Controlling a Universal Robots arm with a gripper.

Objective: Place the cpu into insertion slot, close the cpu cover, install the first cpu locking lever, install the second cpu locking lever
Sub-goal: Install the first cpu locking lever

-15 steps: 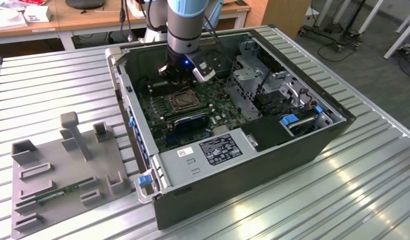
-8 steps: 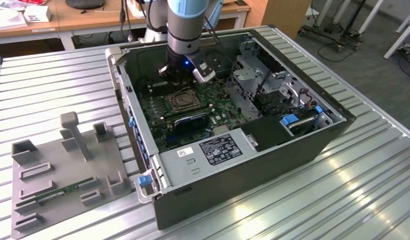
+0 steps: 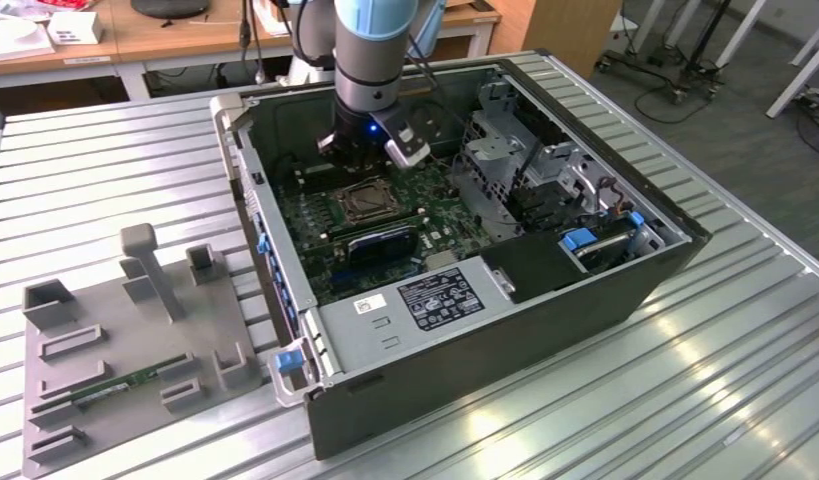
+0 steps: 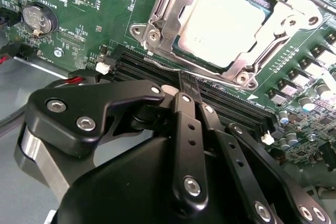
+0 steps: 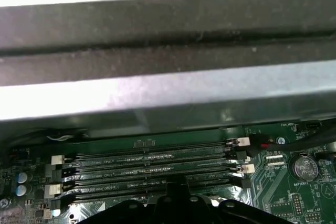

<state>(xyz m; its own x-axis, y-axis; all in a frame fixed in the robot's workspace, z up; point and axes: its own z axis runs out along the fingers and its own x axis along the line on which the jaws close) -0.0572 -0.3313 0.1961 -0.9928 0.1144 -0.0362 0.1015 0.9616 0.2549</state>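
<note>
The black end effector (image 4: 189, 85), pressed together, hangs beside the thin silvery metal cpu cover (image 4: 286, 27). Under it sits the pale square cpu (image 4: 220, 22): light, stiff, likely fragile, best gripped by its edges.

Soft overhead light is spread over the ribbed silvery metal table (image 3: 676, 400), with white glare patches thrown. The pale silvery square cpu (image 4: 226, 24) is washed bright; the grey steel case wall (image 5: 168, 90) is burnt out, the green motherboard (image 5: 275, 184) kept dim.

The small square cpu (image 4: 223, 24) was faced in pale satin metal and framed by the glossy silvery metal cpu cover (image 4: 273, 35); the ribbed metal tabletop (image 3: 729, 400) was seen shining.
</note>
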